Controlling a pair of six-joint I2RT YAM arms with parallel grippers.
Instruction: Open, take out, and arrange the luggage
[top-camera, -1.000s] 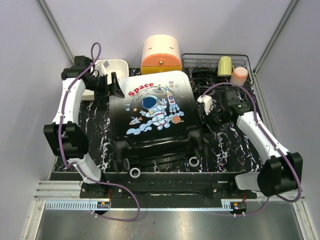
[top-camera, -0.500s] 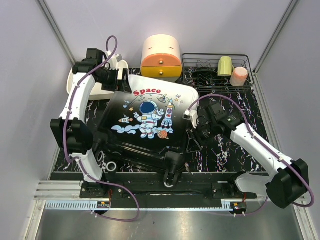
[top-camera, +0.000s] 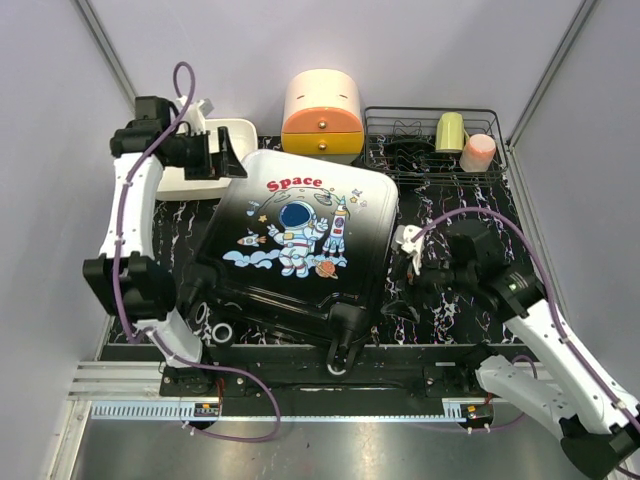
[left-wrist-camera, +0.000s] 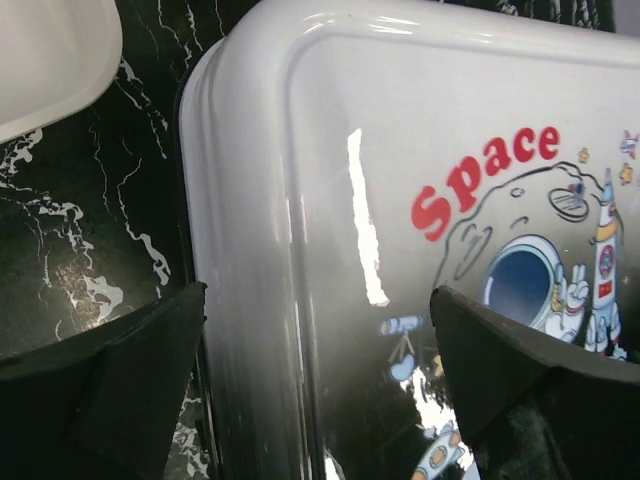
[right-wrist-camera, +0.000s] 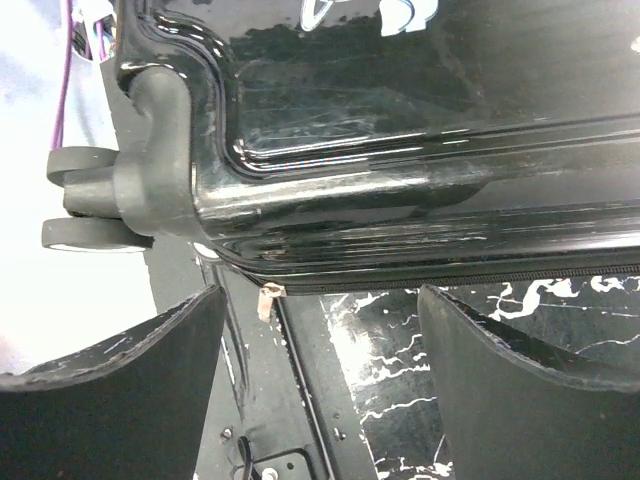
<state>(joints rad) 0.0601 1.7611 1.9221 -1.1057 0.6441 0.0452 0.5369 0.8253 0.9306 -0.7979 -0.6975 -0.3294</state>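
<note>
The luggage (top-camera: 295, 245) lies shut on the black marbled mat, astronaut side up, turned askew with its wheels (top-camera: 338, 357) towards the near edge. My left gripper (top-camera: 215, 160) hovers open over the luggage's white far-left corner (left-wrist-camera: 300, 200), one finger (left-wrist-camera: 100, 385) off the shell's edge, the other (left-wrist-camera: 530, 390) over the artwork. My right gripper (top-camera: 405, 262) stands open just off the luggage's right side, nothing between its fingers (right-wrist-camera: 110, 380). In the right wrist view I see the black shell edge (right-wrist-camera: 400, 190), a wheel (right-wrist-camera: 85, 200) and a small zipper pull (right-wrist-camera: 268, 298).
A white tray (top-camera: 238, 130) sits at the far left, beside my left gripper, its corner (left-wrist-camera: 40, 50) also in the left wrist view. A cream-and-orange cylindrical box (top-camera: 322, 112) stands behind the luggage. A wire rack (top-camera: 420, 150) at the far right holds a green cup (top-camera: 450, 130) and a pink cup (top-camera: 478, 152).
The luggage has swung clockwise. My right gripper has opened and drawn back from the luggage's side towards the near right. My left gripper has shifted slightly left.
</note>
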